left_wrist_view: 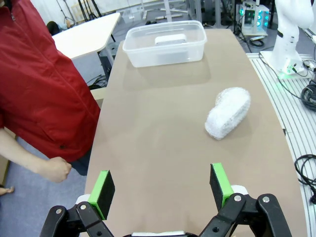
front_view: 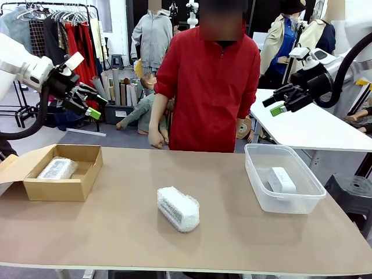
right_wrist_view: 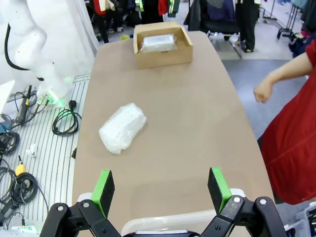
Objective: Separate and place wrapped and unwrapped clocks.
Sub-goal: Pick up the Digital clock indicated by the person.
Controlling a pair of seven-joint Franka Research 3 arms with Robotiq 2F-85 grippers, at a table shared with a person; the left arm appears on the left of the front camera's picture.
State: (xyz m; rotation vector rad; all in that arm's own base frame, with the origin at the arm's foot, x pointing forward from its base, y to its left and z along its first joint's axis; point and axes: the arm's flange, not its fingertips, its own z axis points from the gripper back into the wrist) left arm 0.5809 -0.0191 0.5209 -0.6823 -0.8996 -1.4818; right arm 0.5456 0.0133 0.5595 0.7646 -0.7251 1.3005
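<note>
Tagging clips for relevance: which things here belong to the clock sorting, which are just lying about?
Job: boxed bubble-wrapped clock; cardboard box; mid-table bubble-wrapped clock; bare white clock; clear plastic tub.
Lying about: white side table; clothes rack; floor cables.

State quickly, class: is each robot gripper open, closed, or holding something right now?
Left gripper: open, holding nothing.
Right gripper: open, holding nothing.
</note>
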